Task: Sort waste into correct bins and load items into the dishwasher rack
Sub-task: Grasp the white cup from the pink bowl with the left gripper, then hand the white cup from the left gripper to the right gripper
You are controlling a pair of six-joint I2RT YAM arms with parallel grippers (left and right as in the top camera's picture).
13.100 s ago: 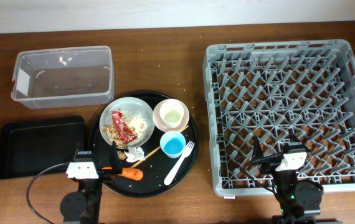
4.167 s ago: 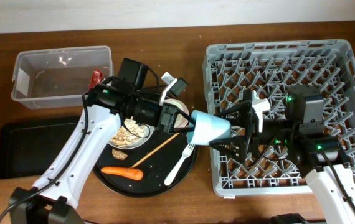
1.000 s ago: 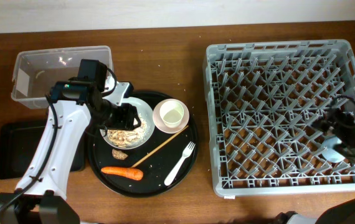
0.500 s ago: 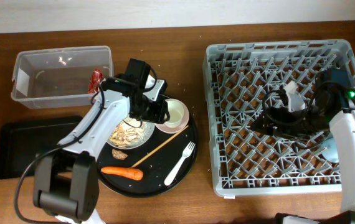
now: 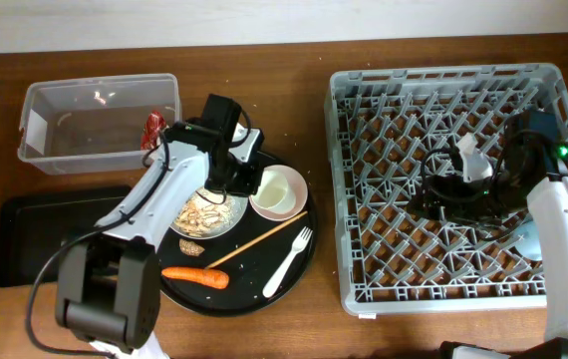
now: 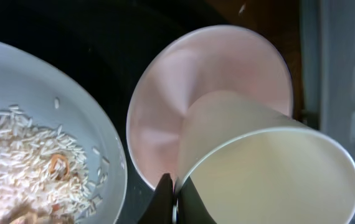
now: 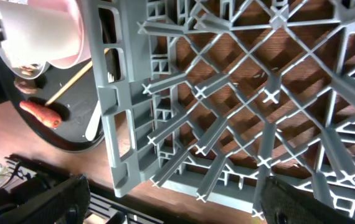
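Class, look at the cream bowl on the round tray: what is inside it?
A white cup lies tilted inside the cream bowl, its rim pinched by the left gripper. The cup covers part of the bowl's floor; anything beneath it is hidden.

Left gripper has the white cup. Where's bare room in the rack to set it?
The left half of the dishwasher rack is bare, from its left wall across to the right gripper. The right side is crowded: that gripper's arm crosses it, and the blue cup sits by the right wall.
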